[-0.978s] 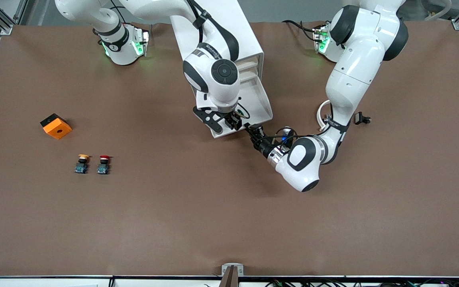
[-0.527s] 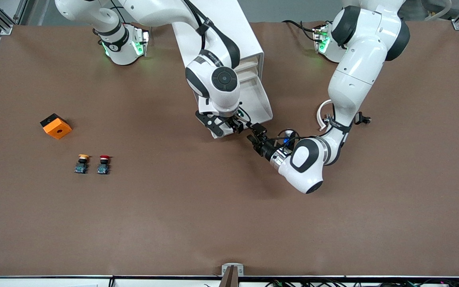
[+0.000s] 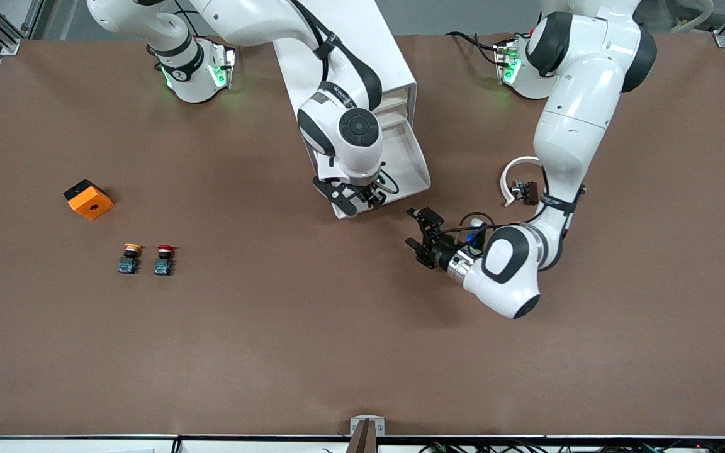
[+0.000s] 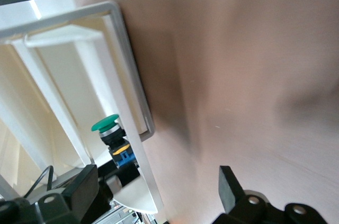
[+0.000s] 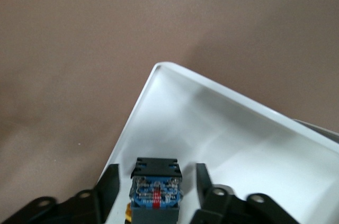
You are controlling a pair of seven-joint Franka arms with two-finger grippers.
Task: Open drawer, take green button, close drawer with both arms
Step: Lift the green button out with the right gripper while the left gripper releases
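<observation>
Green round-cap button (image 4: 108, 128) betw R gripper (image 5: 153, 184) fingers, unclamped.

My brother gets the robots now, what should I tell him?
Left gripper: open, holding nothing, over the table in front of the drawer.
Right gripper: open, down in the drawer, one finger on each side of the green button, not squeezing it.
Done: the drawer is pulled out of the white cabinet.
Left: squeeze the button, lift it out, push the drawer shut.
</observation>
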